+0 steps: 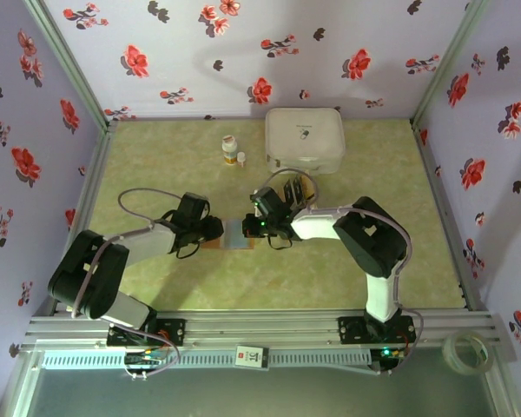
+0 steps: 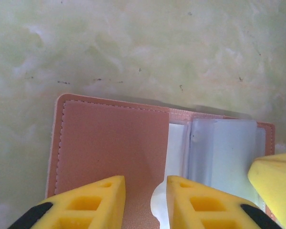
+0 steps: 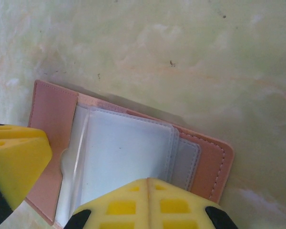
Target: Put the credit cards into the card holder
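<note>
Evidently no card is yet seen in the holder (image 1: 238,234), which lies open on the table (image 1: 243,291), near centre, between both claws. The left claw (image 2: 145,180) is held slightly open over the left flap (image 2: 109,143), with nothing gripped. The right claw (image 3: 148,181) is nearly shut at the clear sleeves (image 3: 124,157). The cards (image 1: 297,186) are found farther off, beside the white box (image 1: 304,137); every insertion is judged outstanding.

Card holder (image 1: 239,234) on table (image 1: 346,274), credit cards (image 1: 297,188) behind it, box (image 1: 304,137) behind them, bottle (image 1: 230,149) left of box
</note>
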Controlling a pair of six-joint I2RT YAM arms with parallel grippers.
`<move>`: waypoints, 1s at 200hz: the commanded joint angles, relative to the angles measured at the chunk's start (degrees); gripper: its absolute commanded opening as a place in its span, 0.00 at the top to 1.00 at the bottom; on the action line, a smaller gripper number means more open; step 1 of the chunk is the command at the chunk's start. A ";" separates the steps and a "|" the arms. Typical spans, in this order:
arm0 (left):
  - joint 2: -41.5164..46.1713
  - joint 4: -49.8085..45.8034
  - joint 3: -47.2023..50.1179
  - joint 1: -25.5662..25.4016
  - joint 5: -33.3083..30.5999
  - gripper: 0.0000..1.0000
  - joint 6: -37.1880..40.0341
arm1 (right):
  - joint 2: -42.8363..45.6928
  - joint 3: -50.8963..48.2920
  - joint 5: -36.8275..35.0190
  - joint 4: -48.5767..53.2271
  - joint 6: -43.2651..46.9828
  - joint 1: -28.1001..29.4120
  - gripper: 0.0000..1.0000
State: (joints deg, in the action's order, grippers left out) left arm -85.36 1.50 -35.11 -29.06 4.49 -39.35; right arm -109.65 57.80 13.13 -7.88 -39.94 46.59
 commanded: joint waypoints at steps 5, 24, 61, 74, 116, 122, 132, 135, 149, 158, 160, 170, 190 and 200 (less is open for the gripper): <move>-0.62 -0.96 0.37 -0.30 -3.57 0.70 3.11 | 0.43 -2.64 0.08 3.29 -1.88 -0.02 1.00; 0.48 -1.69 -0.41 -0.30 -3.49 0.69 3.41 | 1.95 -1.98 0.31 4.24 -1.70 0.06 0.99; 5.34 -4.09 -1.24 -0.39 -3.30 0.65 2.97 | 4.71 1.75 -0.38 9.17 0.66 -0.01 0.92; 7.17 -4.88 -1.31 -0.48 -3.33 0.64 2.71 | 5.21 3.23 -0.72 10.86 1.58 -0.17 0.89; 9.85 -6.76 -1.44 -0.65 -3.31 0.61 2.66 | 3.50 7.28 -1.08 14.72 3.52 -0.54 0.86; 9.86 -6.85 -1.41 -0.74 -3.34 0.61 2.77 | 3.18 7.67 -1.01 14.96 3.65 -0.54 0.86; 9.74 -6.95 -1.44 -0.89 -3.34 0.62 2.97 | 2.54 8.36 -1.04 15.34 3.86 -0.63 0.86; 9.65 -6.99 -1.43 -0.91 -3.29 0.62 2.97 | 2.32 8.51 -1.00 15.41 3.85 -0.70 0.86; 9.27 -7.03 -1.43 -1.16 -3.34 0.62 3.22 | 1.43 9.25 -1.10 15.87 4.08 -0.77 0.87; 8.93 -6.99 -1.37 -1.34 -3.33 0.62 3.45 | 0.93 9.44 -1.09 15.97 4.17 -0.88 0.88; 8.90 -6.96 -1.43 -1.39 -3.34 0.62 3.48 | 0.88 9.53 -1.08 15.97 4.17 -0.95 0.88; 8.57 -6.82 -1.41 -1.68 -3.29 0.62 3.58 | 0.49 9.70 -1.07 16.05 4.17 -1.08 0.88; 8.09 -6.34 -1.14 -2.14 -3.34 0.62 3.86 | -0.31 9.88 -0.93 16.05 4.32 -1.19 0.90; 7.86 -5.99 -1.00 -2.39 -3.27 0.61 3.94 | -0.63 9.96 -0.82 16.14 4.42 -1.25 0.90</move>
State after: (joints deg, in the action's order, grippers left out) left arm -76.66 -4.19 -35.20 -30.61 2.09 -37.04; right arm -108.44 66.32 13.08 6.20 -36.80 45.76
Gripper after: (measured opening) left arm 0.382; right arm 0.105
